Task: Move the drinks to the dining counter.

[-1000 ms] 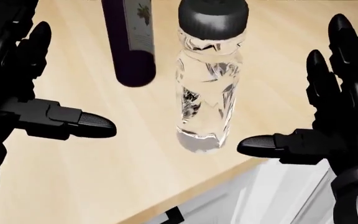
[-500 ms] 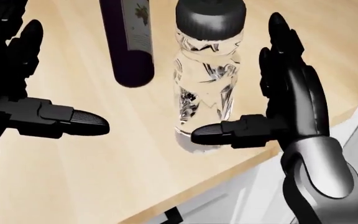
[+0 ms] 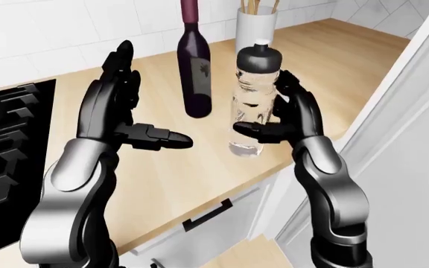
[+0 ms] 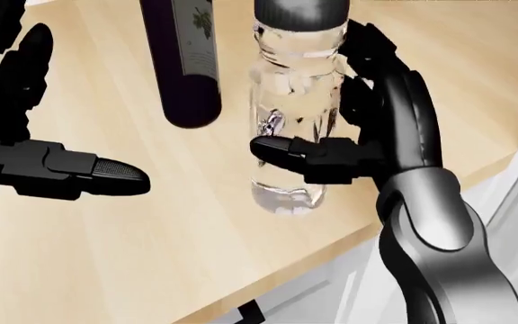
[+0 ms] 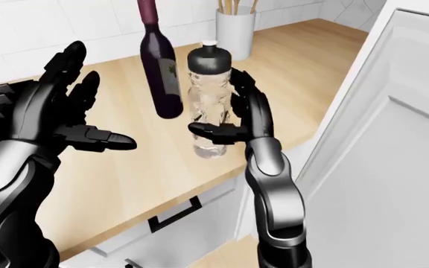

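On the pale wood-grain counter your right hand cups the clear, ribbed plastic water bottle, thumb across its near face and fingers spread behind it, not clenched. The bottle has a black domed cap and stands upright near the counter edge. At its 10 o'clock stands a dark glass wine bottle; its label shows a grape motif, text unreadable. Your left hand is splayed, holding nothing. Only the eye views show the white utensil crock and black stovetop.

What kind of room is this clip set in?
Most likely a home kitchen: a wooden counter over white cabinets, a black stove at the left, and a utensil holder against the tiled wall.
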`<state>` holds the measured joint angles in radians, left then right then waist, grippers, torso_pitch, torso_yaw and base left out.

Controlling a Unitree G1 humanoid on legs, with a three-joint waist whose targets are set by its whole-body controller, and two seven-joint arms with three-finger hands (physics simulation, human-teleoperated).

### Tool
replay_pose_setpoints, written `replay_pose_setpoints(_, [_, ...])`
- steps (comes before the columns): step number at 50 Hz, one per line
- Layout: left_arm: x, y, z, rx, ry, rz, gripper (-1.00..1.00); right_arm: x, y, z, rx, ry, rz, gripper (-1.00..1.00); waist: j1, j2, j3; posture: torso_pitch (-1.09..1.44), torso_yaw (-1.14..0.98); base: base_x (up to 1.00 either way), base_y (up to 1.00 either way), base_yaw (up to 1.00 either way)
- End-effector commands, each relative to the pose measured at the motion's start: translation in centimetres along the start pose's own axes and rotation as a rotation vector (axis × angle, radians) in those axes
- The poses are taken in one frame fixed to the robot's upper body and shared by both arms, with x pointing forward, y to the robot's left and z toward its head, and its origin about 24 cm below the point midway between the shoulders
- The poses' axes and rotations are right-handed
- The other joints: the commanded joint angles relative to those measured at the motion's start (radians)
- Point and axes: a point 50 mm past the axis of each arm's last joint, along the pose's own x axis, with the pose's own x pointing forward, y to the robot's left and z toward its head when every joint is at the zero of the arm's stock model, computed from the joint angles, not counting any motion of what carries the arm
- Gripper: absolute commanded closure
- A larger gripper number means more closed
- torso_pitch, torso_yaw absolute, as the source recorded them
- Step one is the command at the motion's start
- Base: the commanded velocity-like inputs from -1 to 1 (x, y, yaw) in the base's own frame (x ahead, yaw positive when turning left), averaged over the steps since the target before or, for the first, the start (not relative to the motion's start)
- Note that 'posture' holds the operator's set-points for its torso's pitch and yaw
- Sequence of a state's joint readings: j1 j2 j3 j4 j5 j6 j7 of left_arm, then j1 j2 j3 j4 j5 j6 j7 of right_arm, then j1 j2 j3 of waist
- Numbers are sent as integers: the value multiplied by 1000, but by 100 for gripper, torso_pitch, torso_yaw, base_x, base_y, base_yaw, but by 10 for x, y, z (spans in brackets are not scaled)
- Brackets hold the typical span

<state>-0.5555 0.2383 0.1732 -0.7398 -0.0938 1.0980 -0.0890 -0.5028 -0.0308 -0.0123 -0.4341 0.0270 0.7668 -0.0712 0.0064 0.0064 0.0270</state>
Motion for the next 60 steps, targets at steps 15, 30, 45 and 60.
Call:
replay_pose_setpoints(15, [-3, 0, 19, 16, -84, 8, -100, -8, -1, 29, 4, -105, 0, 100, 1, 1, -20, 0, 0, 0, 0, 0])
replay_pose_setpoints(30, [28, 0, 55, 13, -67, 31, -100, -10, -7, 41, 42, -124, -7, 100, 11, -13, 2, 0, 0, 0, 0, 0])
replay_pose_setpoints(45, [75, -15, 70, 19, -67, 8, -100, -10, -11, 36, 54, -120, -22, 100, 1, -10, -3, 0, 0, 0, 0, 0])
replay_pose_setpoints(60, [99, -18, 62, 18, -21, 27, -100, -9, -11, 35, 59, -117, -24, 100, 0, -15, -21, 0, 0, 0, 0, 0])
